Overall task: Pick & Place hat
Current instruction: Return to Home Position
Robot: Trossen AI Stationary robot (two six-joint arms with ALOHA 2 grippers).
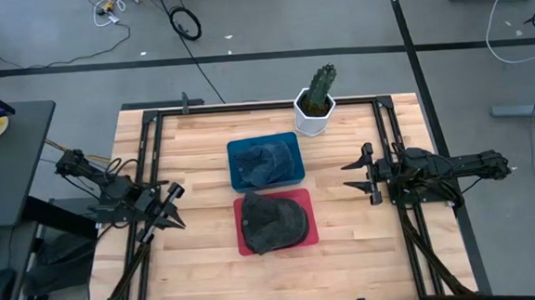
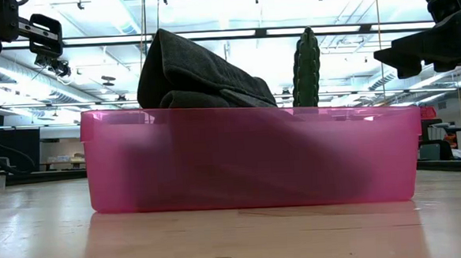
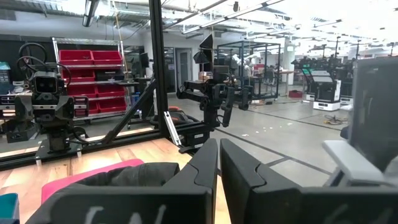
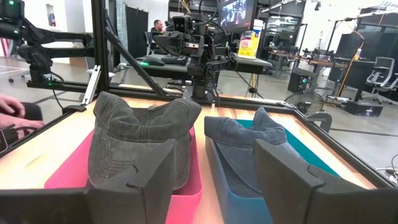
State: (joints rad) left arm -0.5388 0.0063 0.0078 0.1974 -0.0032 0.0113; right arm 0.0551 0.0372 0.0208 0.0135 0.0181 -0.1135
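Observation:
A dark grey hat [image 1: 274, 222] lies in a red bin [image 1: 246, 247] near the table's middle; in the low view the hat [image 2: 192, 72] bulges above the bin's rim [image 2: 245, 111]. A blue-grey hat [image 1: 266, 161] lies in a blue bin [image 1: 294, 174] just behind it. My left gripper [image 1: 166, 215] hovers shut near the table's left side, left of the red bin, touching nothing. My right gripper [image 1: 351, 176] hovers open near the right side, pointing at the bins. The right wrist view shows the grey hat [image 4: 140, 140] and the blue-grey hat [image 4: 249, 140] beyond the gripper [image 4: 214, 186].
A cactus in a white pot [image 1: 315, 103] stands at the table's far edge, right of the blue bin. Black frame rails [image 1: 151, 148] run along the table's left and right sides. Bare wood lies in front of the red bin. A person's hand [image 4: 12, 106] shows beyond the table.

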